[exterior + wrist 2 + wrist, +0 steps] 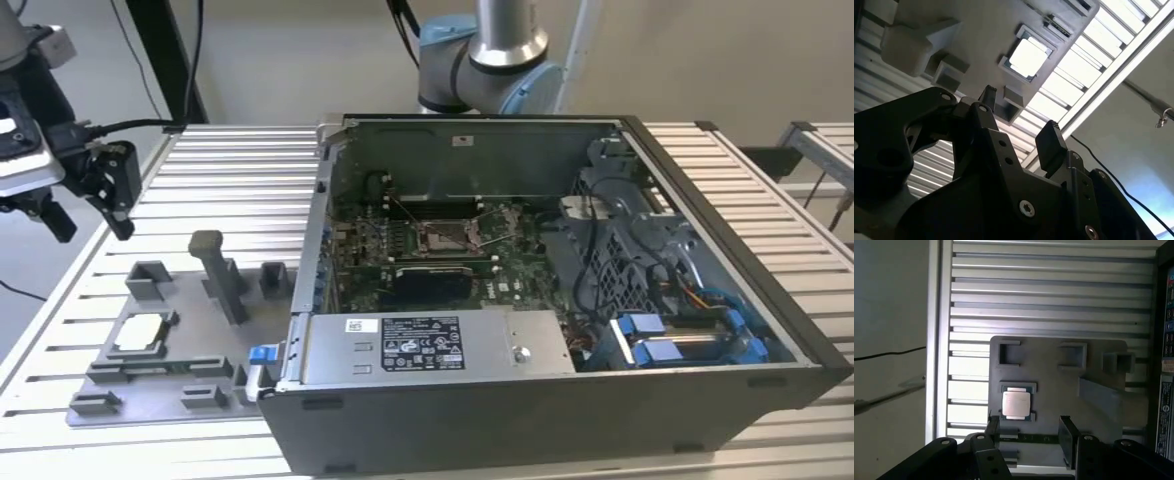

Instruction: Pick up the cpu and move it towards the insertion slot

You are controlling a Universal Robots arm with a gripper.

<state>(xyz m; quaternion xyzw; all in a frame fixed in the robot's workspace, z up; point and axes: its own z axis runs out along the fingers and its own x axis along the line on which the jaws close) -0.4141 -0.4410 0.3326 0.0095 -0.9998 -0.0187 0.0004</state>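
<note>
Gripper: spread, empty, above the table.
Cpu: seated in a grey tray recess beneath it.
Insertion slot: inside the open case, well apart.
Risk: an off-centre descent could clip the recess walls and tilt the chip.

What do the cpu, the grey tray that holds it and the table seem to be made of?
The cpu: likely metal on top, a silvery lid with a soft shine. The grey tray: probably plastic, matt and uniform in colour, with moulded blocks. The table: apparently aluminium, pale ribbed slats that reflect light.
</note>
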